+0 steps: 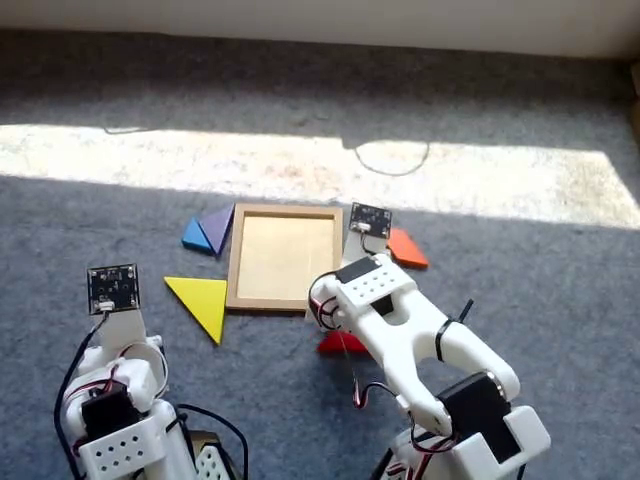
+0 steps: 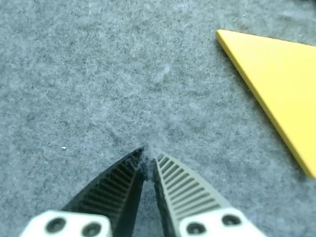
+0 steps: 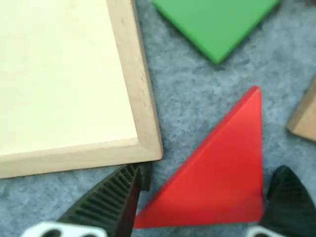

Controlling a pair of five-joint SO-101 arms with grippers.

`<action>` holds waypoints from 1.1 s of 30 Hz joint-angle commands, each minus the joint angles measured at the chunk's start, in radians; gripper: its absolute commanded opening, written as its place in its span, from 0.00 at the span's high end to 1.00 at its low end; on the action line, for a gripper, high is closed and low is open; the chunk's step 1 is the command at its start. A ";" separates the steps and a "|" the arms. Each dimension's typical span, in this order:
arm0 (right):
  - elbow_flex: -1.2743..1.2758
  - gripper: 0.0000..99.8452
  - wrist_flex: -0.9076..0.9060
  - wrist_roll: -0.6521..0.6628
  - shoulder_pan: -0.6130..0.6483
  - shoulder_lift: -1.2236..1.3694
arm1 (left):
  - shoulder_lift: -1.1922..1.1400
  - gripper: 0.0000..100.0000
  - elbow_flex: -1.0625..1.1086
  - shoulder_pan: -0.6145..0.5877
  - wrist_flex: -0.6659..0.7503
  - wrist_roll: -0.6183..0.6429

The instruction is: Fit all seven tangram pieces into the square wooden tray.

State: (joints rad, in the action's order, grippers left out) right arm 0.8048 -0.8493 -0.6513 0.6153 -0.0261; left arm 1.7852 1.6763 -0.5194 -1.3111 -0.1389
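Note:
The square wooden tray (image 1: 234,262) lies empty in the middle of the grey carpet; its rim (image 3: 146,113) is close to my right gripper. My right gripper (image 3: 212,174) is open and low over the red triangle (image 3: 217,177), one finger on each side of it. The red triangle (image 1: 338,344) peeks out from under the right arm. A green piece (image 3: 217,19) and a tan wooden piece (image 3: 303,118) lie just beyond it. My left gripper (image 2: 148,157) is shut over bare carpet, apart from the big yellow triangle (image 2: 276,84) (image 1: 202,300).
Blue (image 1: 196,237) and purple (image 1: 217,228) triangles lie at the tray's far left corner, and an orange piece (image 1: 407,247) sits to its right. A thin cable (image 1: 390,160) loops across the sunlit strip behind. Open carpet surrounds the left arm (image 1: 113,400).

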 commanded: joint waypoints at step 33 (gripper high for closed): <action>0.265 0.84 -0.002 0.285 0.021 -0.618 | 0.031 0.99 0.021 -0.015 -0.008 -0.002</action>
State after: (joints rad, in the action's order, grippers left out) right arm 1.0794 -0.8600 -0.3736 0.6306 -0.6091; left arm 1.7852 1.6763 -0.5194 -1.3111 -0.1389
